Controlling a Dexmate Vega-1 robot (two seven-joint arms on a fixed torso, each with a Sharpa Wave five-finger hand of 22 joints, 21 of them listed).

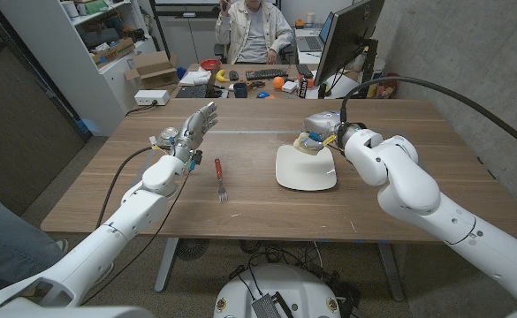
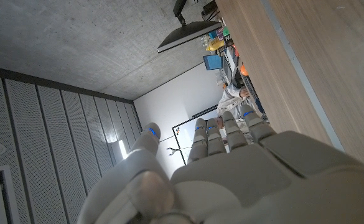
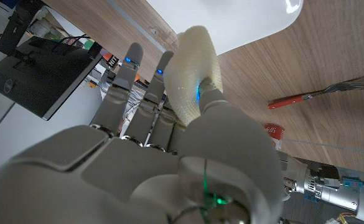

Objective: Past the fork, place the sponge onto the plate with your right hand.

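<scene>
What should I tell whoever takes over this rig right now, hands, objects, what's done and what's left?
Right hand: holds the sponge in its fingers, over the far edge of the plate.
Left hand: open, fingers apart, holding nothing, raised above the table left of the fork.
Fork: lies on the table left of the plate, red handle pointing away from the robot.
Done: sponge picked up and brought to the plate.
Left: lower it, let go of it on the plate, withdraw the right hand.
</scene>
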